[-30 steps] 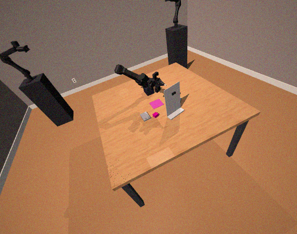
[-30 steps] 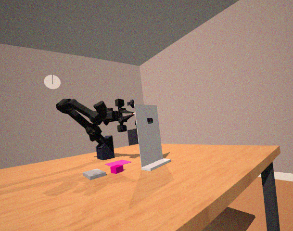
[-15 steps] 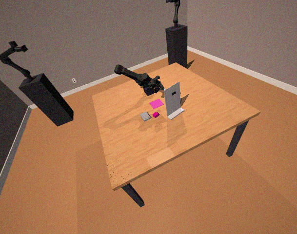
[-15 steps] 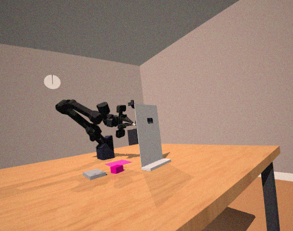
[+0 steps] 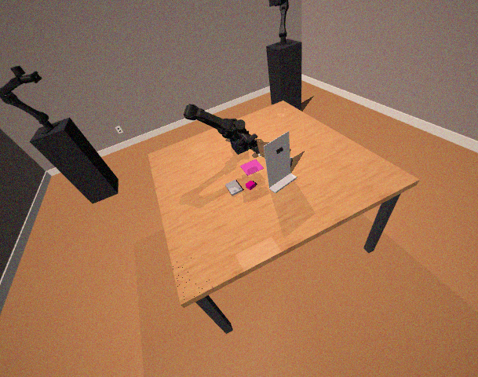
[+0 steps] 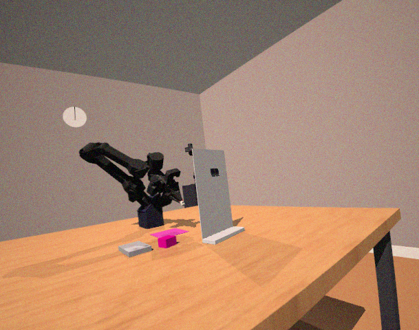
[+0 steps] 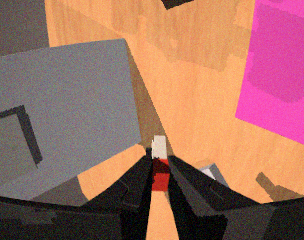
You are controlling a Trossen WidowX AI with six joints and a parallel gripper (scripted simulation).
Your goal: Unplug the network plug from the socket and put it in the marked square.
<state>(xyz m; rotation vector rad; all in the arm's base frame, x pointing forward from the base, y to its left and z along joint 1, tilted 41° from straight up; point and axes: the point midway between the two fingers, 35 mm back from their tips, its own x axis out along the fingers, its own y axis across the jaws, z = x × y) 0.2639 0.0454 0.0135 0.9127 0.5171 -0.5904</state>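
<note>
The gripper [image 5: 258, 153] [image 6: 180, 201] [image 7: 160, 161] is shut on the plug and holds it above the table, on the arm side of the panel. The plug [image 6: 181, 203] [image 7: 159, 146] is red with a whitish end that sticks out past the fingertips; it is clear of the socket panel. The upright grey panel [image 5: 276, 164] [image 6: 212, 202] [image 7: 92, 85] stands beside the gripper and shows a small dark opening. The marked square [image 5: 246, 166] [image 6: 169, 232] [image 7: 282, 45] is a flat pink patch on the table, to the right in the wrist view. The plug's tab cannot be made out.
A small magenta block [image 5: 250, 184] [image 6: 166, 241] lies close to the pink square. A flat grey box [image 5: 234, 187] [image 6: 135, 248] lies beside the block. The panel's pale foot [image 5: 282, 183] [image 6: 223, 235] rests on the table. Two other arms stand on dark pedestals away from the table.
</note>
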